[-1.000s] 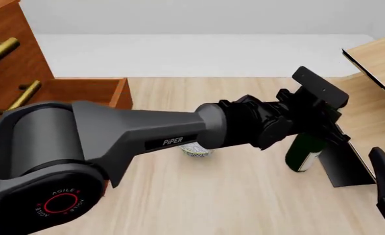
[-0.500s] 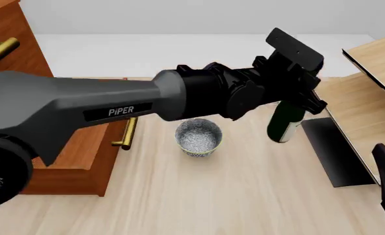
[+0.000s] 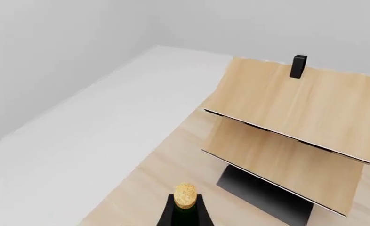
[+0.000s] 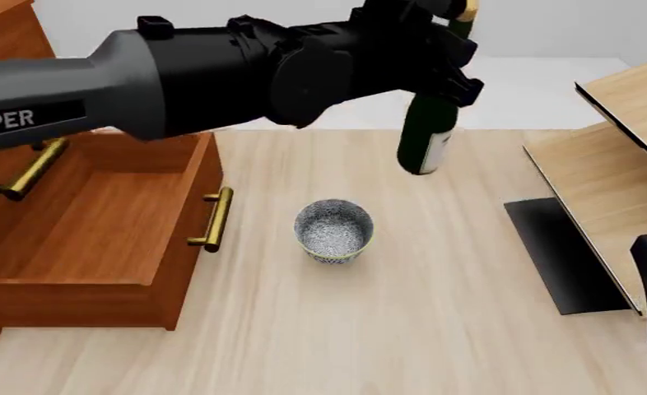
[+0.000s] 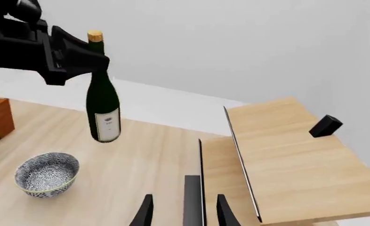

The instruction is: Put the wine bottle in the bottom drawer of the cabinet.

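My left gripper (image 4: pixel 447 58) is shut on the neck of the dark green wine bottle (image 4: pixel 424 138) and holds it upright in the air, above the table behind the bowl. The right wrist view shows the bottle (image 5: pixel 103 106) hanging clear of the table from the left gripper (image 5: pixel 78 56). Its tan cork (image 3: pixel 185 195) shows in the left wrist view. The bottom drawer (image 4: pixel 82 216) of the reddish-brown cabinet (image 4: pixel 5 58) stands pulled open at the left, with nothing in it. My right gripper (image 5: pixel 183 214) is open and empty, low at the right by the shelf unit.
A patterned bowl (image 4: pixel 333 231) stands on the table between the drawer's brass handle (image 4: pixel 214 219) and the pale wood shelf unit (image 4: pixel 620 156). The shelf unit's dark base (image 4: pixel 560 255) lies at the right. A small black block (image 3: pixel 299 66) sits on top of the shelf unit.
My left arm has lifted the bottle off the table beside the shelf unit and carried it up and to the left. The open drawer has come into view. The right gripper has stayed put.
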